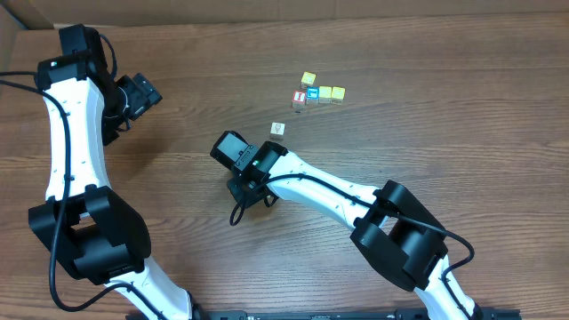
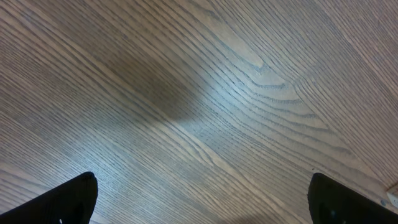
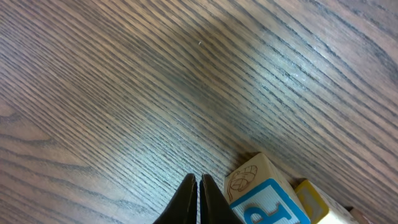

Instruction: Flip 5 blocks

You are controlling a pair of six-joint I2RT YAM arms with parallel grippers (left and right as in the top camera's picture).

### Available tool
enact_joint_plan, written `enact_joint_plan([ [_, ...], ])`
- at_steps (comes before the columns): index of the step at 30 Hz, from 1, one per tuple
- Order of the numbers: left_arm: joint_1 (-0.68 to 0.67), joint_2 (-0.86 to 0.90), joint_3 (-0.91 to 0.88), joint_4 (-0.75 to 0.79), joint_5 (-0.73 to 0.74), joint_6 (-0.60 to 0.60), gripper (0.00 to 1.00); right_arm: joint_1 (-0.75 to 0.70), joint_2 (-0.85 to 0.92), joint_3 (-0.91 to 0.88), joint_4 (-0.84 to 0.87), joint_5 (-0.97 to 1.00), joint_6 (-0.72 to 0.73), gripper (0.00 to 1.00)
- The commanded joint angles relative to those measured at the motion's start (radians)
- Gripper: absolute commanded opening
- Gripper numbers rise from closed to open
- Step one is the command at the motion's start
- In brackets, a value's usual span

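A lone block (image 1: pixel 278 129) with a white top sits just beyond my right wrist (image 1: pixel 253 164). Further back is a cluster: a yellow-topped block (image 1: pixel 308 79), a blue-topped one (image 1: pixel 312 94) and two pale yellow ones (image 1: pixel 324 93) (image 1: pixel 338 93). In the right wrist view my right gripper (image 3: pixel 199 182) is shut with nothing between its fingers, low over the wood. A block (image 3: pixel 264 190) with a blue letter face and a leaf drawing lies right beside its fingertips, with a yellow block (image 3: pixel 314 199) behind it. My left gripper (image 2: pixel 205 202) is wide open over bare wood at the far left (image 1: pixel 138 96).
A red-topped cube with a white letter (image 1: pixel 300 98) stands at the left end of the cluster's row. A brown cardboard wall (image 1: pixel 284 11) runs along the table's far edge. The right arm's cable (image 1: pixel 240 212) loops onto the table below the wrist.
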Motion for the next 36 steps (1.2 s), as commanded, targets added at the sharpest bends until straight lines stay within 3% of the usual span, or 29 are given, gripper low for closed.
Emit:
enact_joint_plan([
  [1,-0.007,-0.011,0.015,-0.001,-0.004,0.004,1.00,0.002,-0.025,-0.007,0.006,0.003,-0.031,0.06],
  [14,-0.007,-0.011,0.015,-0.001,-0.004,0.004,1.00,0.002,-0.025,-0.009,-0.046,0.097,-0.031,0.07],
  [30,-0.007,-0.011,0.015,-0.001,-0.004,0.004,1.00,-0.024,-0.026,0.078,0.024,0.044,-0.025,0.07],
  [34,-0.007,-0.011,0.015,-0.001,-0.004,0.004,1.00,-0.102,-0.026,0.254,-0.109,0.042,0.068,0.15],
  [35,-0.007,-0.011,0.015,-0.001,-0.004,0.004,1.00,-0.132,-0.026,0.306,-0.146,0.039,0.086,0.23],
  [36,-0.007,-0.011,0.015,-0.001,-0.004,0.004,1.00,-0.159,-0.026,0.345,-0.169,0.029,0.090,0.38],
])
